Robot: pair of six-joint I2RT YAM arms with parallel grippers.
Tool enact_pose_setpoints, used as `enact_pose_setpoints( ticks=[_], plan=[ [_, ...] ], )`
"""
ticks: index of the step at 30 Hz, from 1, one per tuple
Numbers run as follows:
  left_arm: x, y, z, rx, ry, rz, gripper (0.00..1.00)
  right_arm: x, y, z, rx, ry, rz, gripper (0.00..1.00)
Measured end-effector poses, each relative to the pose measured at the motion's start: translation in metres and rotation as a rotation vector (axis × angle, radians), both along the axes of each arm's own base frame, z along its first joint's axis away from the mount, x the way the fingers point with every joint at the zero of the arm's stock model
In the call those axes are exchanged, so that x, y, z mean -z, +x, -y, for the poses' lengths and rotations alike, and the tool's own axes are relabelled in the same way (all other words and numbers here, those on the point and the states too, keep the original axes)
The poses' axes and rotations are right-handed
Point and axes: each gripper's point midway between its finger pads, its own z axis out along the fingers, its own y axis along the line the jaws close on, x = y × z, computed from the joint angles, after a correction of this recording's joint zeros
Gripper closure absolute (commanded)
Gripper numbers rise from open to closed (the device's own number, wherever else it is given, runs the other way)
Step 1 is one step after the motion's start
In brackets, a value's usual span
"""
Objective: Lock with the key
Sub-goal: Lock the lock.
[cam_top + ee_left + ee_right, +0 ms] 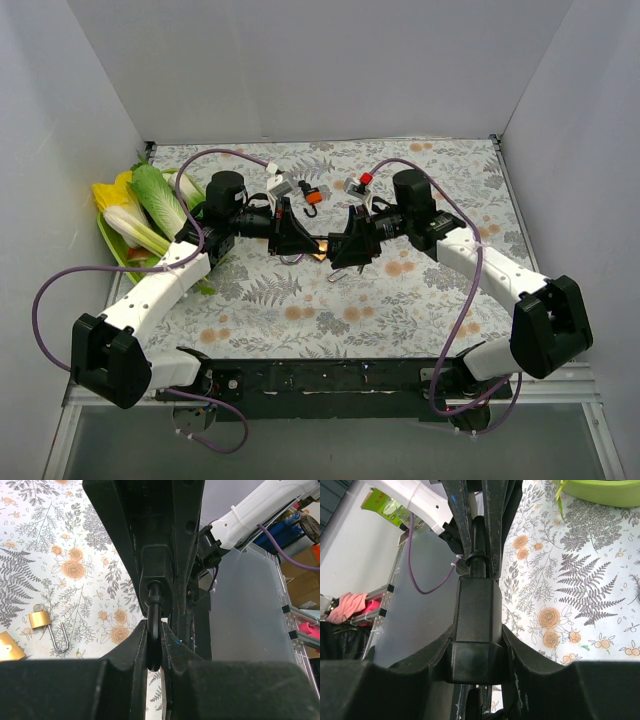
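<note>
1. As seen from the left wrist: shows left gripper [154, 655] closed tight on the key [154, 630], a thin black piece pinched edge-on between the fingertips. Shows the key's stem running straight into the end of the black lock [156, 562], held up off the flowered table [30, 540]. Shows also a brass lock [40, 619] lying on the table at lower left, shackle swung open, well apart from the fingers.
2. From the right wrist: shows right gripper [476, 665] clamped on the body of the black lock, one finger on each side, key end pointing away from the camera. Shows the stem passing on between the fingers of the left gripper. Cannot tell how far in the key sits.
3. From above: shows both arms reaching inward, grippers meeting tip to tip near the middle of the table, with black lock and key between them and mostly hidden. Shows a few small locks [310, 196] lying farther back on the table, and greens [150, 205] at the left edge.
</note>
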Motion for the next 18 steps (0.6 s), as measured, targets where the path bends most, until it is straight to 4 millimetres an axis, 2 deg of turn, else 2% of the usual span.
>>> enact_pose_setpoints(
  ticks=[6,11,18],
  plan=[
    [0.001,-0.002,0.003,0.001,0.006,0.001,1.00,0.001,0.000,-0.001,-0.016,-0.013,-0.020,0.99],
    [0.002,-0.002,0.013,-0.024,0.010,0.003,1.00,0.005,-0.005,0.001,-0.055,-0.026,-0.071,0.99],
    [0.021,0.004,0.020,-0.047,0.017,-0.077,1.00,0.020,-0.002,0.003,-0.079,-0.051,-0.153,0.99]
  ],
)
